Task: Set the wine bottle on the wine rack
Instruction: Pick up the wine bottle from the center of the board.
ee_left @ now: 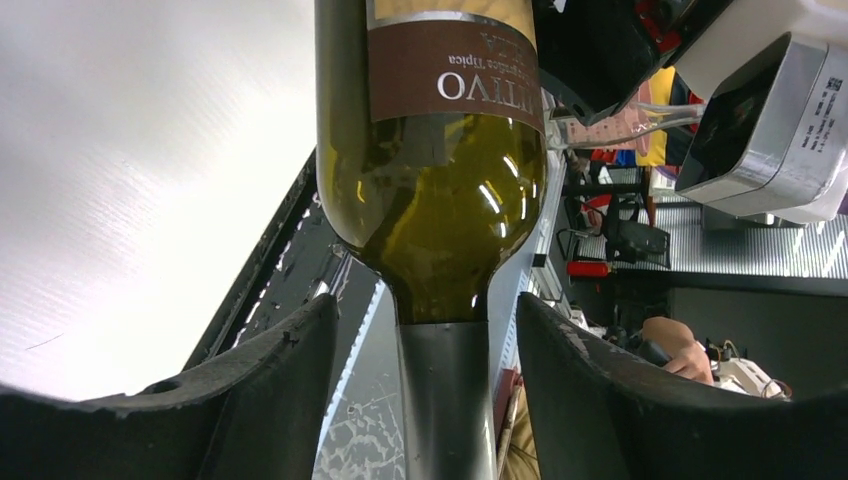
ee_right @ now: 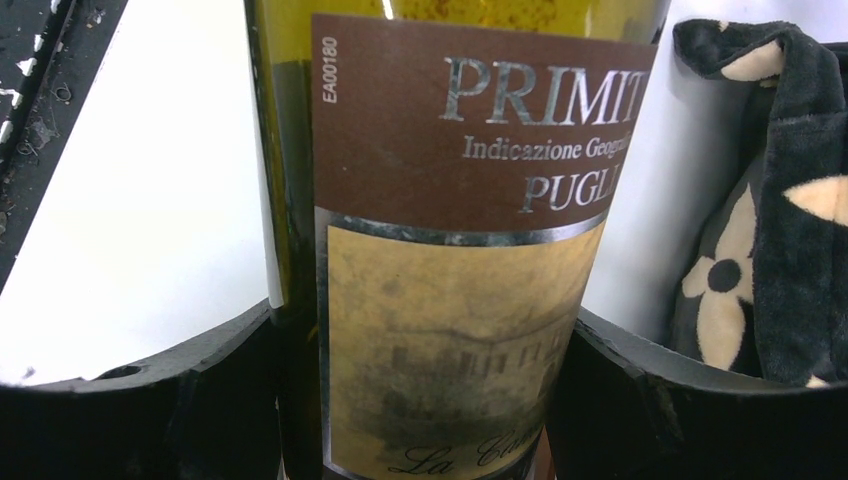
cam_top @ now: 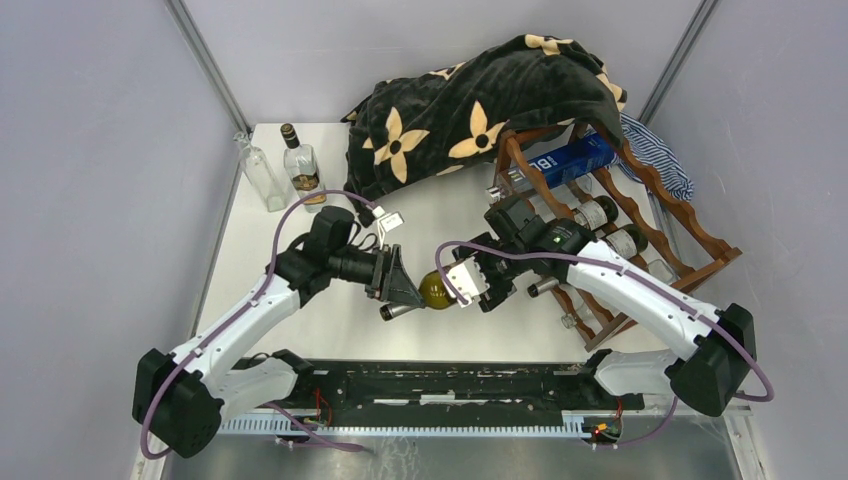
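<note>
The wine bottle (cam_top: 436,290), olive green glass with a brown and tan label, hangs level over the table between the two arms. My right gripper (cam_top: 478,285) is shut on its labelled body (ee_right: 450,250), a finger pressed to each side. My left gripper (cam_top: 405,290) is open around the dark-capped neck (ee_left: 445,400), with a gap showing on both sides. The wine rack (cam_top: 700,225), dark reddish-brown with wavy rails, stands at the right of the table, just behind my right arm.
The rack holds several bottles and a blue box (cam_top: 575,160). A black blanket with beige flowers (cam_top: 470,110) is draped over its back end. A clear bottle (cam_top: 262,175) and a corked bottle (cam_top: 300,165) stand at the back left of the white table (cam_top: 440,215).
</note>
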You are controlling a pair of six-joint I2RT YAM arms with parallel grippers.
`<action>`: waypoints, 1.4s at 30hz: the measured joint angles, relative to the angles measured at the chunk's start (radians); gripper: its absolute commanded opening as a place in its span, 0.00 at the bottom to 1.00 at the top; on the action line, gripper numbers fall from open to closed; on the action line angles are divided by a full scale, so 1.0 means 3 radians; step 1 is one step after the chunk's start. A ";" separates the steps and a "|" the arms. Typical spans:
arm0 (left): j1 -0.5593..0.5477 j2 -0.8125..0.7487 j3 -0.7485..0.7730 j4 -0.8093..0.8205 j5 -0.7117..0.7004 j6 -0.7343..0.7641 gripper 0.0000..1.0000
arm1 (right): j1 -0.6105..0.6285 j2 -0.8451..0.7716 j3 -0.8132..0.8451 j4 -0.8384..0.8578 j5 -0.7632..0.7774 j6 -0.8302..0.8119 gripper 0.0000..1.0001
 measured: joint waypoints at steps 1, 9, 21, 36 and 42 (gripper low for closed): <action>-0.0008 0.0006 0.0000 0.0000 0.0000 0.0000 0.68 | 0.0000 0.0005 0.0006 0.0000 0.0010 0.0005 0.00; -0.0108 0.0095 0.0000 0.0001 0.0024 0.0006 0.30 | 0.0000 0.0014 0.0031 0.0001 0.0064 0.0031 0.00; -0.0120 0.0131 0.0066 -0.0106 0.0009 0.0089 0.02 | 0.0000 0.0032 0.0042 -0.0003 0.0131 0.0156 0.85; -0.0126 -0.0243 -0.0058 -0.0258 -0.0385 0.0114 0.02 | -0.0025 0.0042 0.1006 -0.0579 -0.0498 0.0251 0.98; -0.0153 -0.0427 -0.0095 -0.0128 -0.0565 0.0111 0.02 | -0.0310 0.0060 0.1472 -0.0847 -0.0819 0.0273 0.98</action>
